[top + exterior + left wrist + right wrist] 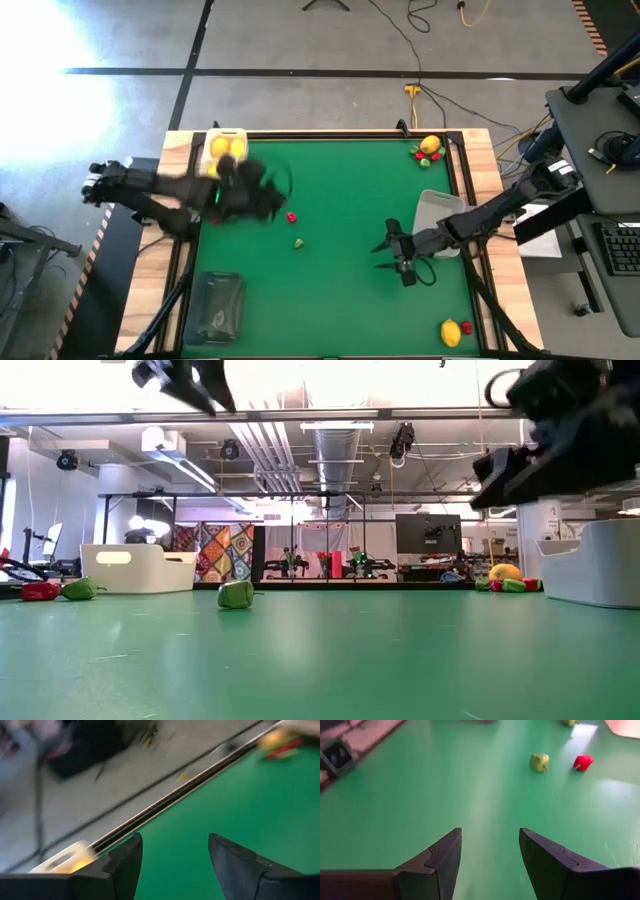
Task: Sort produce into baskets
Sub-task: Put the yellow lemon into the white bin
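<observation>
My left gripper [268, 190] is blurred, open and empty, above the mat just right of the white basket [225, 150], which holds yellow lemons [222, 148]. My right gripper [385, 250] is open and empty above the mat's middle, left of the pale grey-white basket [440, 215]. A red piece [291, 216] and a green piece [298, 243] lie on the mat between the two grippers; both also show ahead of the right fingers, the green piece [539, 762] beside the red piece [583, 762]. The dark translucent basket [218, 305] stands at the near left.
A lemon with red and green pieces [430, 148] lies at the far right corner. Another lemon [451, 332] and a red piece [467, 327] lie at the near right corner. A raised black rim [330, 134] runs around the green mat.
</observation>
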Controlling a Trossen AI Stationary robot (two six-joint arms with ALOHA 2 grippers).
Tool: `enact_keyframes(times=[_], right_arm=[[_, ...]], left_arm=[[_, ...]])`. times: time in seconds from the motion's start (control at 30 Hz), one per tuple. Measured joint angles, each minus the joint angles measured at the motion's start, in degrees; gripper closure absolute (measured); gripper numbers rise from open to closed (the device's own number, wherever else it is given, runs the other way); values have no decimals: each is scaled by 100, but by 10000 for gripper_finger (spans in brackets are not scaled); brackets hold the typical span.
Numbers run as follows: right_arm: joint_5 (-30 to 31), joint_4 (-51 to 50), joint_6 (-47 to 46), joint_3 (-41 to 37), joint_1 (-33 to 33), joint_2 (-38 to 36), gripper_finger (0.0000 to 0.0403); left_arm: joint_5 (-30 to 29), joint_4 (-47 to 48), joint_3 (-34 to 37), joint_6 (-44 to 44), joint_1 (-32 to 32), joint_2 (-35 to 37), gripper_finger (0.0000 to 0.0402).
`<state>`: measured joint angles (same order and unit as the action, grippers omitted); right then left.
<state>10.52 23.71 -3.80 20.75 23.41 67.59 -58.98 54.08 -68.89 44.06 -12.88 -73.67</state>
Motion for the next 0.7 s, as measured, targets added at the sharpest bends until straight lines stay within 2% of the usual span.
enact_keyframes(times=[0.1,0.17,0.27,0.37,0.53,0.7], right_arm=[[364,-735,-260,530,374,0,215],[659,-1815,-416,1037,677,0,219],[978,-3565,-1035,1863,1090,2,224],[1051,-4932,-1934,2527,1489,2,225],[358,-6456,-3643,3195,2105,44,209],[-792,-7102,-5209,3714,2602,368,183]], left_arm=[[-888,-759,445,46,-1136,-64,194],[-1314,-1344,694,-16,-1611,-161,194],[-1380,-2149,877,-114,-1945,-356,194],[-1404,-3033,927,-437,-2046,-720,194],[-1401,-5131,926,-1699,-1969,-1617,194],[-1176,-7014,706,-2907,-1850,-2429,194]])
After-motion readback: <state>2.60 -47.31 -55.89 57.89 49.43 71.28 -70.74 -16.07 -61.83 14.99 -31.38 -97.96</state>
